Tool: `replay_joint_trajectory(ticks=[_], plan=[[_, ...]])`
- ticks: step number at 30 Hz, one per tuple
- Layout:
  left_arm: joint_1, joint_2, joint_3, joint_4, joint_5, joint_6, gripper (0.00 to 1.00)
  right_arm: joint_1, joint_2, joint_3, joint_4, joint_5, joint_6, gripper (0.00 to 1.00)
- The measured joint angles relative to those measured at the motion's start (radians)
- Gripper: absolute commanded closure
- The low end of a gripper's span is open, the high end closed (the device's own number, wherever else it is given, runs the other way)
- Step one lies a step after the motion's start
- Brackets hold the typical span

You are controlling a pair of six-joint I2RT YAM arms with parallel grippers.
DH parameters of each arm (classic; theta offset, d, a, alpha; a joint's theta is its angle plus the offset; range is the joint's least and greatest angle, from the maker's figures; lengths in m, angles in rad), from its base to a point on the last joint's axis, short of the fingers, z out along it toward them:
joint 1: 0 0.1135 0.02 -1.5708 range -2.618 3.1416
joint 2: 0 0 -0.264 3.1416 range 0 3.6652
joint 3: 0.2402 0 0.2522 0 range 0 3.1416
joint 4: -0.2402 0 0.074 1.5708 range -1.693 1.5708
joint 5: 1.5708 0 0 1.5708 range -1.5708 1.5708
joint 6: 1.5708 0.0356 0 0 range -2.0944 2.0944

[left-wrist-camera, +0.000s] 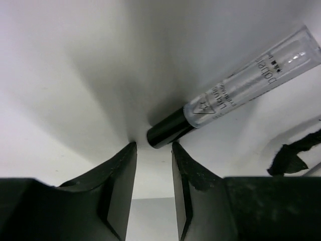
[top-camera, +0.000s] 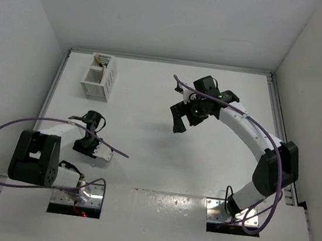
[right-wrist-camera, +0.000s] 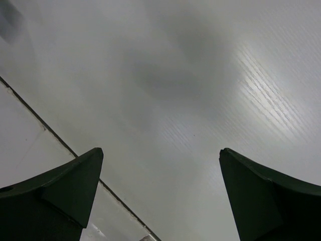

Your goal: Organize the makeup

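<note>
One clear tube (left-wrist-camera: 241, 88), black cap; one white slotted box (top-camera: 100, 78).

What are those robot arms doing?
The left gripper is down at the table, its jaws a little apart, right beside the black cap of a clear makeup tube that lies flat. It hasn't grabbed the tube yet. The right gripper hangs above the table with its jaws wide open, holding nothing. At the back stands a white slotted box with a few sticks poking out.
</note>
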Motion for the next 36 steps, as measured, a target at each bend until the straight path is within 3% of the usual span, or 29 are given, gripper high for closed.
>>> replay_joint_trajectory(ticks=[3, 10, 22, 29, 33, 35, 36], plan=[[0.001, 0.027, 0.042, -0.018, 0.052, 0.028, 0.46, -0.002, -0.031, -0.031, 0.010, 0.000, -0.009, 0.00], [0.014, 0.068, 0.116, -0.076, 0.187, 0.126, 0.32, -0.045, -0.094, -0.111, 0.050, -0.003, -0.017, 0.00], [-0.092, 0.035, 0.101, -0.148, 0.233, 0.213, 0.29, -0.084, -0.098, -0.146, 0.068, -0.024, -0.018, 0.00], [-0.179, 0.023, 0.074, -0.100, 0.224, 0.194, 0.65, -0.087, -0.105, -0.148, 0.068, -0.028, -0.018, 0.00], [-0.229, 0.012, 0.042, -0.093, 0.186, 0.178, 0.84, -0.087, -0.112, -0.148, 0.068, -0.028, -0.018, 0.00], [-0.245, 0.009, 0.031, -0.088, 0.172, 0.168, 0.86, -0.087, -0.117, -0.149, 0.068, -0.028, -0.018, 0.00], [-0.251, 0.010, 0.029, -0.085, 0.166, 0.158, 0.95, -0.087, -0.119, -0.150, 0.068, -0.028, -0.018, 0.00]])
